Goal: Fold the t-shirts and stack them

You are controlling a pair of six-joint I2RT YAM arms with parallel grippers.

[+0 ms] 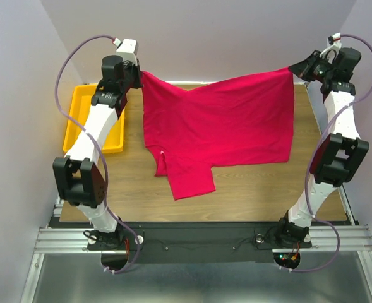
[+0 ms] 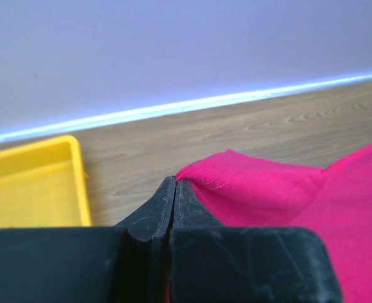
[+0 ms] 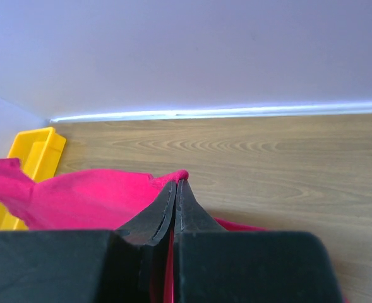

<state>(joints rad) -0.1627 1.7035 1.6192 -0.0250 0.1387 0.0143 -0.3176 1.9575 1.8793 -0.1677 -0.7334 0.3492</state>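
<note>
A wood-grain bench (image 1: 255, 189) stands between pale lavender walls. One crimson t-shirt (image 1: 223, 123) is spread over its far half, its top edge stretched between two held corners and sagging in the middle, its lower part and one sleeve lying on the wood. The left end effector (image 1: 139, 74) is clamped on the left corner and the right end effector (image 1: 293, 69) on the right corner. Both arms rise with bent elbows and reach toward the far wall. One yellow tray (image 1: 78, 120) sits at the left edge, partly under the left arm.
</note>
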